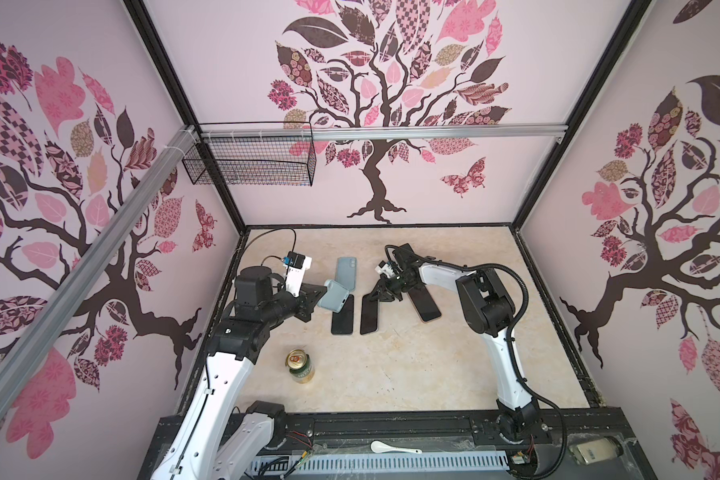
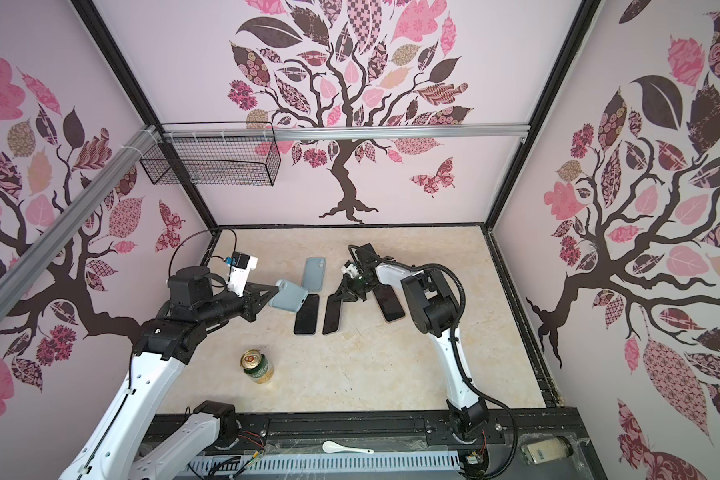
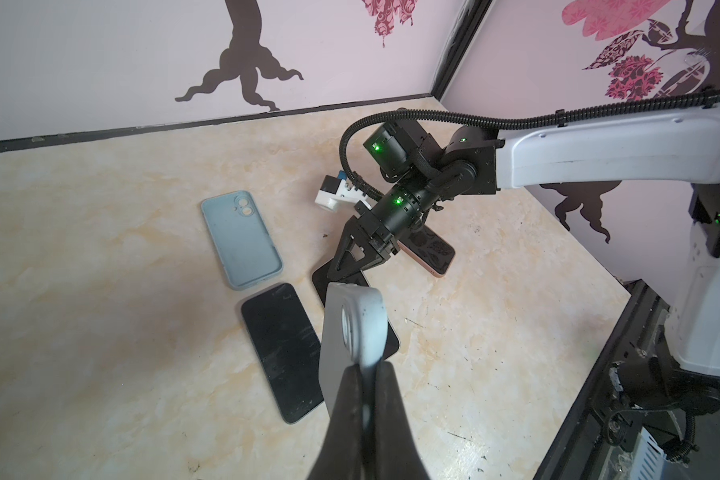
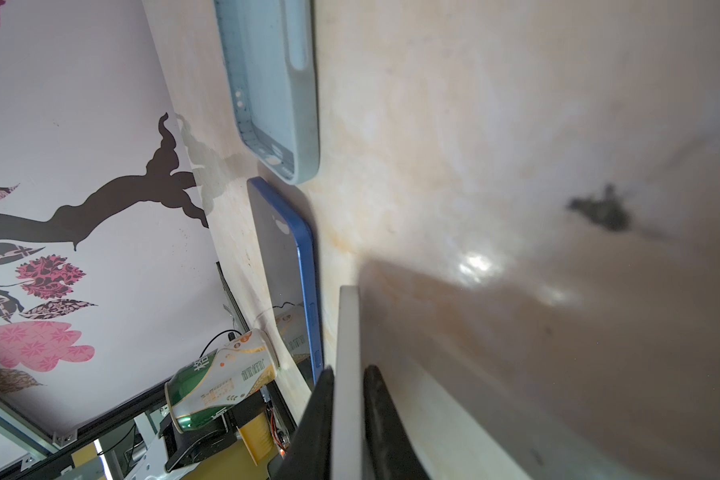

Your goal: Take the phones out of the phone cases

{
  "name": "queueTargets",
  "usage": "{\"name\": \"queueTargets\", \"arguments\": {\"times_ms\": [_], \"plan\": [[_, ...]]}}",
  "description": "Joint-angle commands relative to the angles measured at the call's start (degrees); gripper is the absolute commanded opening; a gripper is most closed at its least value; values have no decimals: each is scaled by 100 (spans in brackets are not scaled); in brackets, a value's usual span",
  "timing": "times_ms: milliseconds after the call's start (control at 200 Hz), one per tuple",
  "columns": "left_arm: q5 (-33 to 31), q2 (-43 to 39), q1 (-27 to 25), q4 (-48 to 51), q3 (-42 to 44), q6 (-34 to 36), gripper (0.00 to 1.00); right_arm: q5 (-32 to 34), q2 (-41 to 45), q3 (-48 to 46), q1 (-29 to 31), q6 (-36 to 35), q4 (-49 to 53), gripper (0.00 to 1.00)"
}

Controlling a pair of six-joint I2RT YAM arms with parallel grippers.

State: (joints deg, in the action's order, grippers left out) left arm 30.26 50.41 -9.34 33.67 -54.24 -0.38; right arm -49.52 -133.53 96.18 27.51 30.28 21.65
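Observation:
My left gripper [image 1: 323, 291] [image 2: 276, 289] [image 3: 366, 368] is shut on the rim of a light blue phone case [image 1: 334, 299] [image 2: 288, 300] [image 3: 352, 328], which hangs tilted above the table with no phone in it. To its right a black-screened phone [image 1: 370, 316] [image 2: 332, 316] with a pale side edge [image 4: 348, 332] lies low over the table. My right gripper [image 1: 368, 296] [image 2: 332, 296] [image 4: 348, 370] is shut on its far end, one finger on each face. In the left wrist view the held case hides most of this phone.
A blue-edged phone [image 1: 342, 318] [image 3: 283, 353] [image 4: 285, 270] lies just left of the held phone. A second light blue case [image 1: 346, 272] [image 3: 242, 241] lies behind it. A pink phone [image 1: 427, 307] lies under the right arm. A green can [image 1: 301, 365] stands nearer the front. A wire basket [image 1: 250, 162] hangs on the back wall.

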Motion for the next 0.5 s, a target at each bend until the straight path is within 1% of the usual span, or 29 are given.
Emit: {"name": "queueTargets", "arguments": {"times_ms": [0,115,250,365,490], "plan": [[59,-55,21,6,124,51,0,-36,-240,204,-35,-95,190,19],[65,-41,20,0,122,54,0,-8,-254,226,-43,-111,209,22],[71,-23,21,-2,111,60,0,52,-254,243,-48,-130,225,23],[56,-36,20,8,124,69,0,98,-267,285,-53,-146,252,28],[51,-46,25,8,144,64,0,175,-279,350,-61,-219,357,30]]}}
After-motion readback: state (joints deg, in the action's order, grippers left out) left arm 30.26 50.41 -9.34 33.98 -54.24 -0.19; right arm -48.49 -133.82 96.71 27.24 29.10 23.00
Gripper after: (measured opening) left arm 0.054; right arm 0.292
